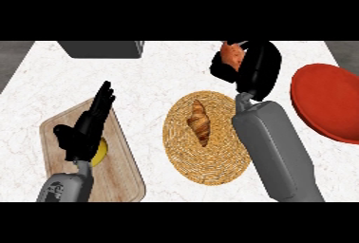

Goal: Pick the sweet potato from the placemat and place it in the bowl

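Right hand (249,66) at upper right of the frame, fingers curled round the orange sweet potato (231,54), held above the white tabletop (154,80), red bowl (326,102) at right edge, round woven placemat (210,161) at centre with a croissant (201,122) on it, left hand (88,128) with straight fingers over a wooden cutting board (119,175) at lower left.

Placemat (208,163) sits mid-counter; a croissant (200,122) lies on it. Left of the placemat: cutting board (116,161), with the left hand (88,130) open over it, partly covering a round item (102,151) on the board. Right of the placemat: bowl (329,102). Behind the placemat, the right hand (249,66) is curled round the sweet potato (231,54). Far behind-left: a box (101,48).
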You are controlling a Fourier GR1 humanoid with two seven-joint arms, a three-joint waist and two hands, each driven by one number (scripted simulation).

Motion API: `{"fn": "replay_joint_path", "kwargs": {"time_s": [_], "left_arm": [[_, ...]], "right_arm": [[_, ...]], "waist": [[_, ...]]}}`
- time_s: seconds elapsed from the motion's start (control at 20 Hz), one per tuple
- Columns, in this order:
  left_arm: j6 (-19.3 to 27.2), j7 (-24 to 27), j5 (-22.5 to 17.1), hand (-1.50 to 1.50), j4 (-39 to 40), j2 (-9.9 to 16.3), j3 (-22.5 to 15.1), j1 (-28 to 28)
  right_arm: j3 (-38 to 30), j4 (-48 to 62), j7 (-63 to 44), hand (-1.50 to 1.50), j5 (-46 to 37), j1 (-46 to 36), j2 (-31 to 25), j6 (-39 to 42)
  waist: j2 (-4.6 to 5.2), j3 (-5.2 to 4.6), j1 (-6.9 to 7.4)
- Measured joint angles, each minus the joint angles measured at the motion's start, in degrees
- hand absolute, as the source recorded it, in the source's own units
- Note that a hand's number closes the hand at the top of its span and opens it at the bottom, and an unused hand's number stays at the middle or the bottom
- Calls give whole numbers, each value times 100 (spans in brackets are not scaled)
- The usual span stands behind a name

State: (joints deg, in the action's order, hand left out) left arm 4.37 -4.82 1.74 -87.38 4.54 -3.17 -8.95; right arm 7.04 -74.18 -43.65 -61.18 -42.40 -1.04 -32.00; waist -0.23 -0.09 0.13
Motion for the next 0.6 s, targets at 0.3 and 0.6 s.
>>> {"fn": "replay_joint_path", "kwargs": {"time_s": [0.3,0.6], "left_arm": [[-2,52,34,0,-49,-18,-3,78],[-9,47,57,0,-123,-56,-25,156]], "right_arm": [[-396,-40,-865,150,-533,-909,-251,898],[-956,103,-994,150,-451,-1377,-800,1352]], "waist": [[6,3,2],[15,6,6]]}}
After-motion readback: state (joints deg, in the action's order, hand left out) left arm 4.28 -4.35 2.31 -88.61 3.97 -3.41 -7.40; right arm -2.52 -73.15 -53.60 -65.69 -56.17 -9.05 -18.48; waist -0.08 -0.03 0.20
